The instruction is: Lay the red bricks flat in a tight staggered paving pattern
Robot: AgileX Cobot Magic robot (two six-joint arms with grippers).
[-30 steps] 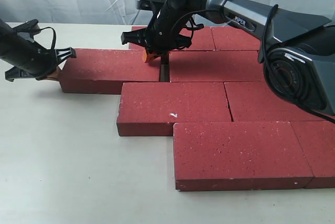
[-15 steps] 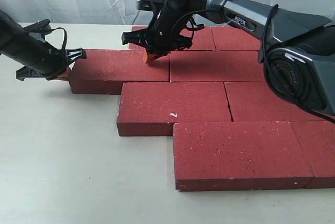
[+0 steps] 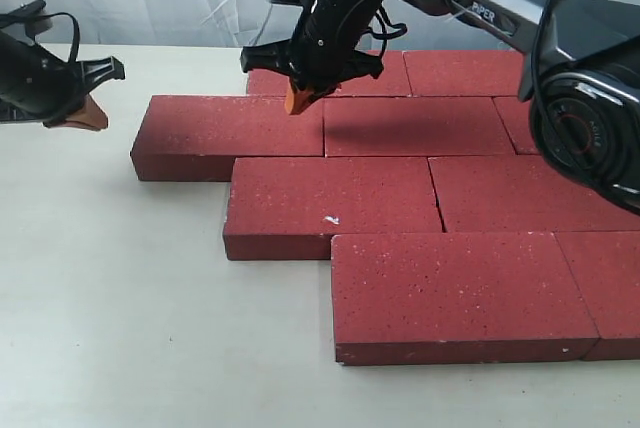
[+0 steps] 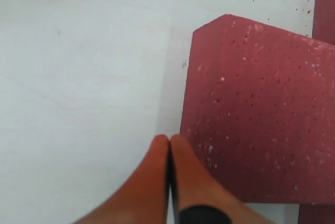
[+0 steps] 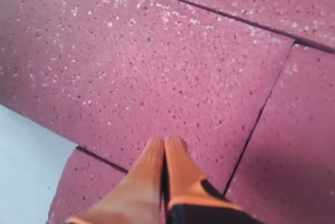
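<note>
Left gripper (image 3: 85, 116) pinched together, empty, withdrawn from end brick (image 3: 230, 128); brick now butts neighbour (image 3: 415, 126), gap gone. Right gripper (image 3: 300, 98) likewise closed, empty, raised over seam (image 3: 323, 134). Red bricks (image 3: 330, 203) lie flat, staggered, tight.

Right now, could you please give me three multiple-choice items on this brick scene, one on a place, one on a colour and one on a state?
1. Where is the left end effector?
A. Beside the dark-red speckled rectangular paving bricks, over the pale table
B. On the nearest brick
C. Between the two back bricks

2. What colour are the fingertips of the right end effector?
A. Blue
B. Orange
C. Green

3. How do the right end effector's fingers stand?
A. Spread wide
B. Clamped on a brick
C. Pressed together, empty

Answers: 1 A, the exterior view shows it left of the bricks; 2 B, the right wrist view shows orange tips; 3 C, no gap shows between them.
</note>
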